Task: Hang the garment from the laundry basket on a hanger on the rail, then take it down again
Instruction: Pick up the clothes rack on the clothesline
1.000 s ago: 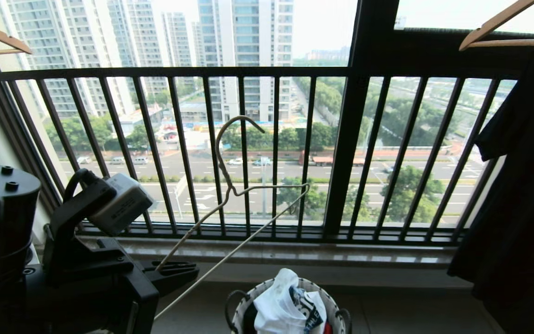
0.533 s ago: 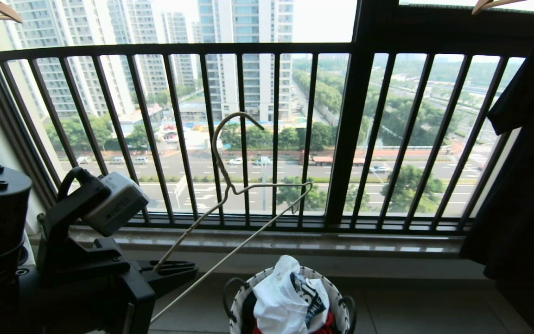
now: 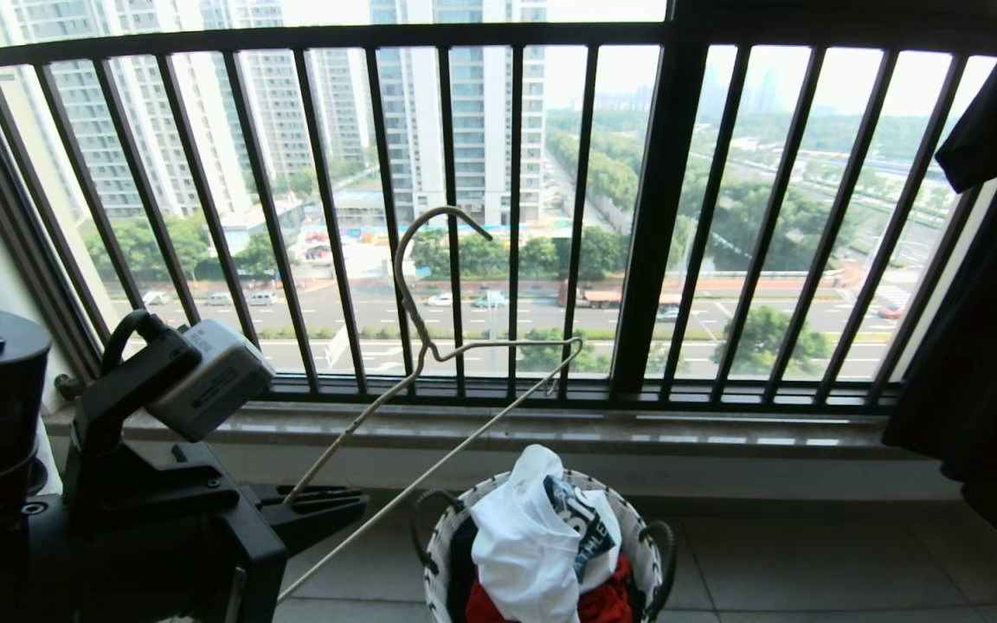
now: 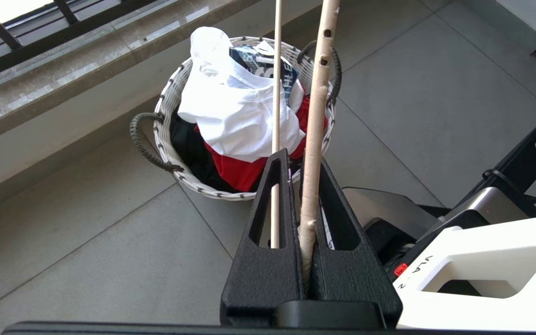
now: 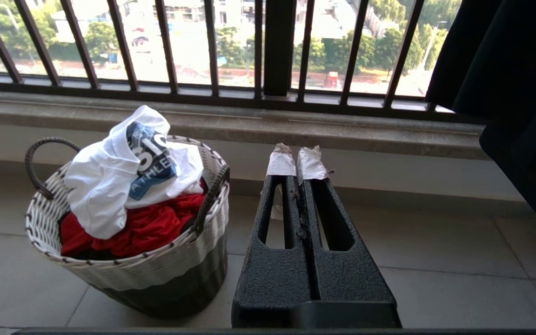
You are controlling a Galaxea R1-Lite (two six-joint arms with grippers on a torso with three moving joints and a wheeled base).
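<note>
The thin cream wire hanger (image 3: 414,313) stands up in front of the window bars, its hook at the top. My left gripper (image 3: 358,502) is shut on one of its lower arms at the lower left. In the left wrist view the hanger (image 4: 317,107) runs out between the jaws of that gripper (image 4: 301,160). The white garment (image 3: 520,536) with a navy lettered print lies on top in the round woven laundry basket (image 3: 641,536) on the floor, below the hanger. My right gripper (image 5: 297,163) is shut and empty, low beside the laundry basket (image 5: 156,270) and garment (image 5: 100,186). The rail is out of view.
A black balcony railing (image 3: 498,35) with vertical bars and a stone sill (image 3: 550,428) close the far side. A black shirt (image 3: 983,346) hangs at the right. Red cloth (image 3: 602,601) lies under the garment. My own base (image 4: 482,260) sits on the tiled floor near the basket.
The head view has tipped downward: the railing slid up, the wooden hangers left the top of the picture, and more of the basket shows. The left gripper still holds the hanger.
</note>
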